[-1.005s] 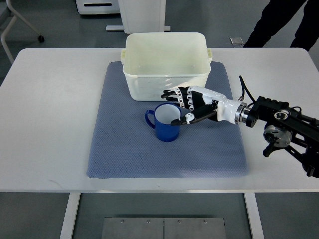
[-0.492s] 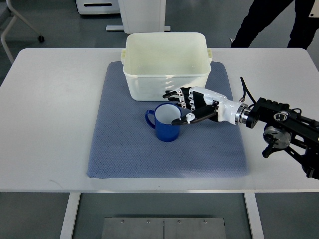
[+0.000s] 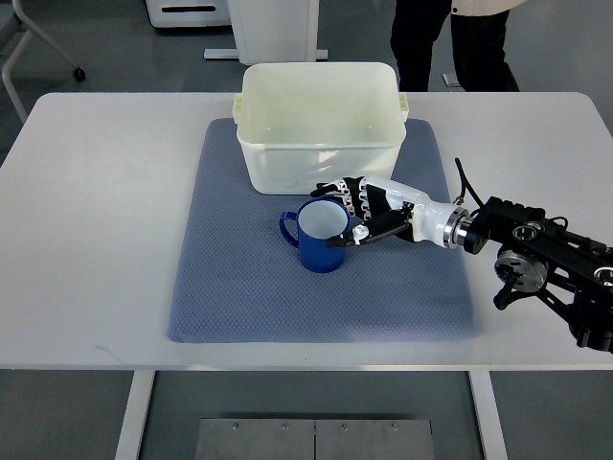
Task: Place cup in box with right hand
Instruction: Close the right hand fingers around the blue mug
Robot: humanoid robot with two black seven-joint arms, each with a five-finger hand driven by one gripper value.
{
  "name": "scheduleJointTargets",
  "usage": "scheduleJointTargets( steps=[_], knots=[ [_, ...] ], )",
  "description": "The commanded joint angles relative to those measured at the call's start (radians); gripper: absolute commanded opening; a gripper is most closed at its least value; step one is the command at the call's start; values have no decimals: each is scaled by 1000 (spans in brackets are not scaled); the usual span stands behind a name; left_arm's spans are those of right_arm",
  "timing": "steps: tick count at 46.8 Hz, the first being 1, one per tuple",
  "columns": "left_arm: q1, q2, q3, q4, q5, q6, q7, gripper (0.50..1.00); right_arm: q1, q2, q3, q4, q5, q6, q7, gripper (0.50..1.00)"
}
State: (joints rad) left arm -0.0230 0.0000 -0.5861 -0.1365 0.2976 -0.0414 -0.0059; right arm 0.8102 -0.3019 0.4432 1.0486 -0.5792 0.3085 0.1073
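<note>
A blue cup (image 3: 315,255) with a white inside stands upright on the grey-blue mat (image 3: 235,287), its handle pointing left. Just behind it sits the cream plastic box (image 3: 319,161), with nothing visible inside. My right hand (image 3: 330,217) reaches in from the right and is open at the cup's right side. Its fingers (image 3: 337,188) are spread past the far rim, between cup and box wall. The thumb (image 3: 347,238) lies by the near right wall. Whether it touches the cup I cannot tell. The left arm is out of sight.
The mat lies on a white table (image 3: 96,192). A person's dark legs (image 3: 450,43) stand beyond the table's far edge, behind the box's right side. A chair leg and white equipment show on the floor at the top left.
My right hand and forearm have shifted slightly left and down, nearer the cup. The cup has not moved. The person behind the table has walked to the left.
</note>
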Motion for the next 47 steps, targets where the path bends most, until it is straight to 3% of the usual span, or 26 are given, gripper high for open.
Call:
scheduleJointTargets(
  steps=[1, 29, 32, 36, 38, 40, 41, 47],
  knots=[
    [0, 0, 0, 0, 0, 0, 0, 1000, -6, 3, -1, -2, -2, -19, 0, 983],
    [0, 0, 0, 0, 0, 0, 0, 1000, -22, 37, -26, -21, -19, -23, 0, 970],
    [0, 0, 0, 0, 0, 0, 1, 1000, -22, 38, -26, -21, -18, -23, 0, 916],
    [0, 0, 0, 0, 0, 0, 0, 1000, -22, 37, -26, -21, -18, -23, 0, 807],
    [0, 0, 0, 0, 0, 0, 0, 1000, -22, 35, -26, -21, -18, -23, 2, 693],
    [0, 0, 0, 0, 0, 0, 0, 1000, -22, 33, -26, -21, -18, -23, 0, 546],
    [0, 0, 0, 0, 0, 0, 0, 1000, -22, 33, -26, -21, -18, -23, 2, 500],
    [0, 0, 0, 0, 0, -2, 0, 1000, -22, 35, -26, -27, -18, -23, 2, 500]
  ],
)
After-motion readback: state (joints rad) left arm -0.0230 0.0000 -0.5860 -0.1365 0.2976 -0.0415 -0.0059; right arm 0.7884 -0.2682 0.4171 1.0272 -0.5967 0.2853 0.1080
